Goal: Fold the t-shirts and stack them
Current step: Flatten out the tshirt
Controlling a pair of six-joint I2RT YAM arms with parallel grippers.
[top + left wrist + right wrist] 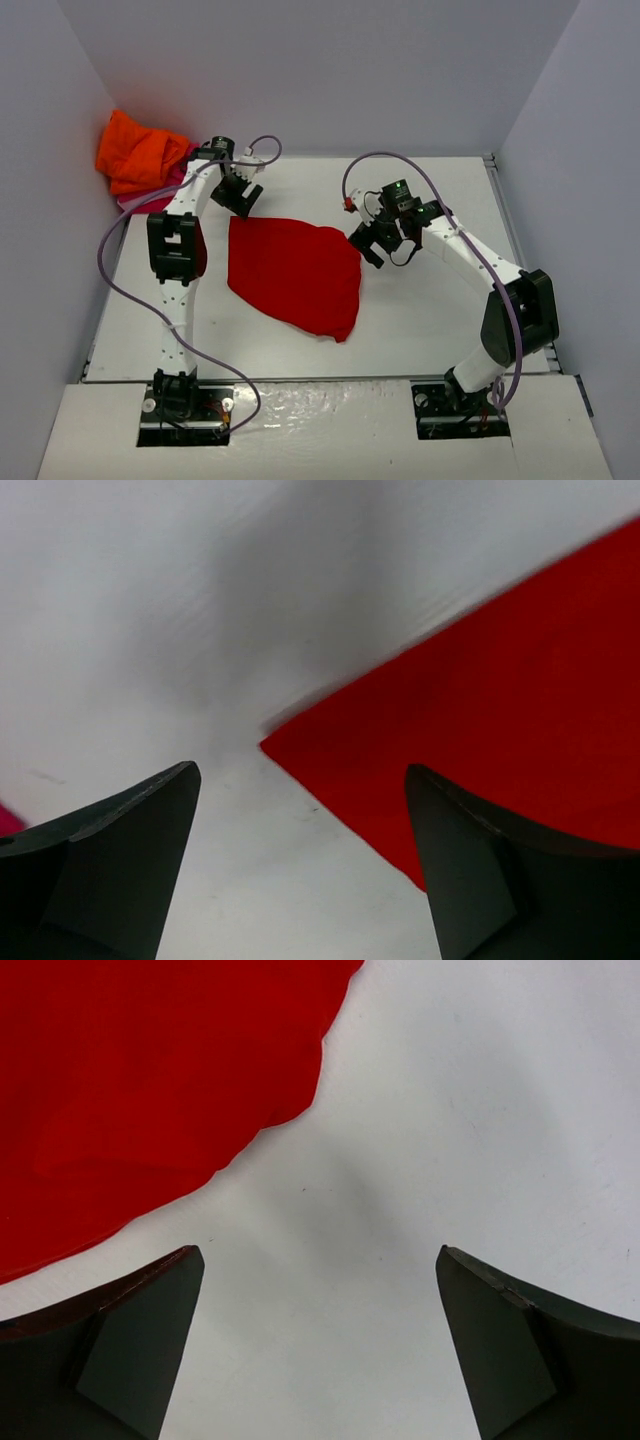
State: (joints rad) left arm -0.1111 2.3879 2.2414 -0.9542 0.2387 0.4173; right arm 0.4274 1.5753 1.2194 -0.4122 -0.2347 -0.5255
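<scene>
The red t-shirt point(295, 270) lies folded flat in the middle of the table. Its corner shows in the left wrist view point(500, 700) and its edge in the right wrist view point(150, 1080). The orange t-shirt point(138, 152) is bunched in the far left corner on top of the pink t-shirt point(135, 203), of which only an edge shows. My left gripper point(240, 200) is open and empty, just above the red shirt's far left corner point(300, 780). My right gripper point(372, 243) is open and empty beside the shirt's right edge, over bare table point(320, 1260).
White walls close in the table point(440, 190) at the back and both sides. The left arm's cable point(110, 250) loops over the table's left edge. A raised rail point(505, 210) runs along the right edge.
</scene>
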